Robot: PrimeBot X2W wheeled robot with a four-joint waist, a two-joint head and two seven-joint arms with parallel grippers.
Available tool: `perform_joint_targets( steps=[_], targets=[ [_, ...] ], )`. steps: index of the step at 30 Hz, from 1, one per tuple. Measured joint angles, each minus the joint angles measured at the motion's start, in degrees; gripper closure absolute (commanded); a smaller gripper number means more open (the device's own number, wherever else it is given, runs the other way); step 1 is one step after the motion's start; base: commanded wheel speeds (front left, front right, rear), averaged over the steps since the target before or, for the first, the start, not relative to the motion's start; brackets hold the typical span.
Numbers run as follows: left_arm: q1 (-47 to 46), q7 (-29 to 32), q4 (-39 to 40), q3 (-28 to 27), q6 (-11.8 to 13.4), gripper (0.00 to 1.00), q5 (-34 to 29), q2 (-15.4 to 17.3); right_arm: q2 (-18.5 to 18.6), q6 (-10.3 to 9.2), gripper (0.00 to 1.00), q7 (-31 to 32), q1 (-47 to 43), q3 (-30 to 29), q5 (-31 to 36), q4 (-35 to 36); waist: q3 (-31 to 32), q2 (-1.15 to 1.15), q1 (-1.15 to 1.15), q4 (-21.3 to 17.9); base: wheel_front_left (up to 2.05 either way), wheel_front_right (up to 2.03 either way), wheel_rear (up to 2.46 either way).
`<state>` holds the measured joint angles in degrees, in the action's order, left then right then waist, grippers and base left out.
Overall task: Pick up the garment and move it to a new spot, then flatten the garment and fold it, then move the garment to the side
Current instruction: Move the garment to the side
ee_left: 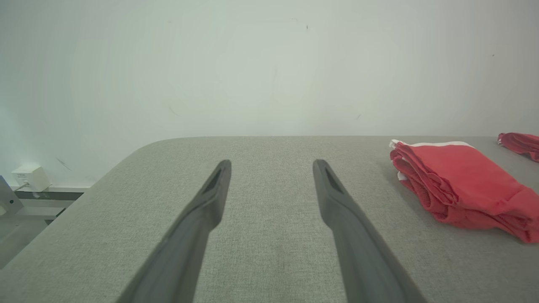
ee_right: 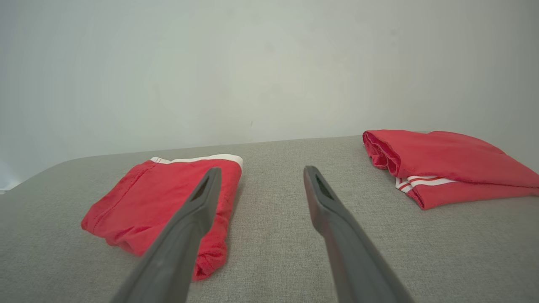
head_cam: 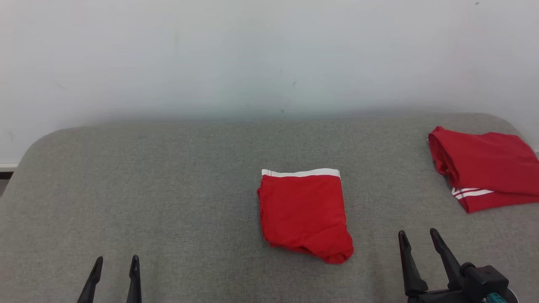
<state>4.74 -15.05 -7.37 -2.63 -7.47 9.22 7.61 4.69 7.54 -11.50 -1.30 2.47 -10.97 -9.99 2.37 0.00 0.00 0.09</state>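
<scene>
A red garment with a white band along its far edge lies folded into a small rectangle at the middle of the grey table. It also lies at the right of the left wrist view and at the left of the right wrist view. My left gripper stands open at the lower left, well clear of the garment, nothing between its fingers. My right gripper is open at the lower right, just right of the garment, holding nothing.
A second folded red garment with white stripes lies at the table's far right edge, also in the right wrist view. A pale wall rises behind the table. A small white box sits low by the wall beyond the table's left edge.
</scene>
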Motion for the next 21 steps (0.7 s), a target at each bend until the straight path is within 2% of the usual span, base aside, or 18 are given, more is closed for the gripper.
perform_joint_targets(
  steps=[21],
  targets=[
    [-0.02,0.00,0.89,0.10,-0.01,0.00,0.01,0.10,0.03,0.00,0.00,0.46,-0.40,1.14,-0.53,0.46,-0.04,0.00,0.00,1.24,0.00,0.00,0.00]
  ],
)
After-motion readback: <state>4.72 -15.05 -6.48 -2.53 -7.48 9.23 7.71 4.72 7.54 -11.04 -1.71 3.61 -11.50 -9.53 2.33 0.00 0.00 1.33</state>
